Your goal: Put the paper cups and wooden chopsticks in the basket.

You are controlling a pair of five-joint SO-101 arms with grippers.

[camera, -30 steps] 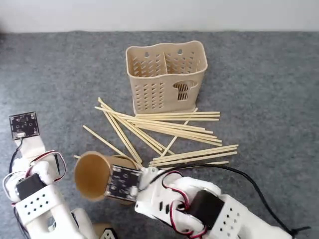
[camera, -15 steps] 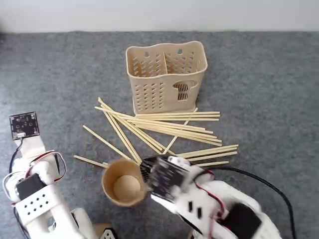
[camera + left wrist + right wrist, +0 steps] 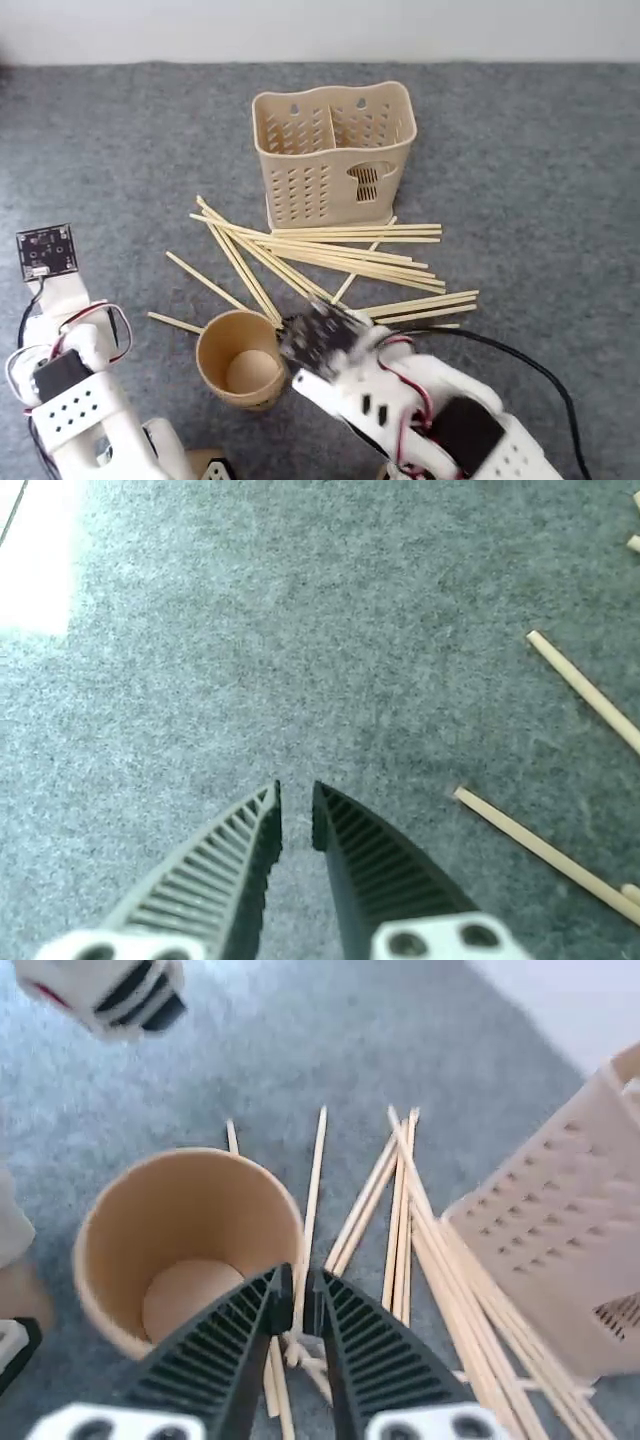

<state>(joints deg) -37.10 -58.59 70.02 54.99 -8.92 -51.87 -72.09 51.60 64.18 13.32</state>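
Note:
A brown paper cup [image 3: 240, 360] stands upright on the grey mat, mouth up, in front of the scattered wooden chopsticks [image 3: 340, 255]. My right arm [image 3: 400, 410] comes in from the near edge, its wrist just right of the cup. In the right wrist view my right gripper [image 3: 297, 1282] is pinched shut at the cup's [image 3: 185, 1250] near wall, with chopsticks [image 3: 400, 1220] fanned beyond it. The beige two-compartment basket [image 3: 335, 150] stands upright behind the pile. My left gripper [image 3: 295, 792] hangs shut and empty over bare mat.
My left arm [image 3: 70, 400] stands at the near left corner, apart from the cup. Two loose chopsticks [image 3: 545, 850] lie close to it. The basket's perforated wall [image 3: 560, 1220] is close behind the pile. A small brown object [image 3: 205, 462] lies at the near edge.
The cup was held on its side a second ago; it has been turned upright and shifted slightly right. The right arm swung round with it. The left arm kept still.

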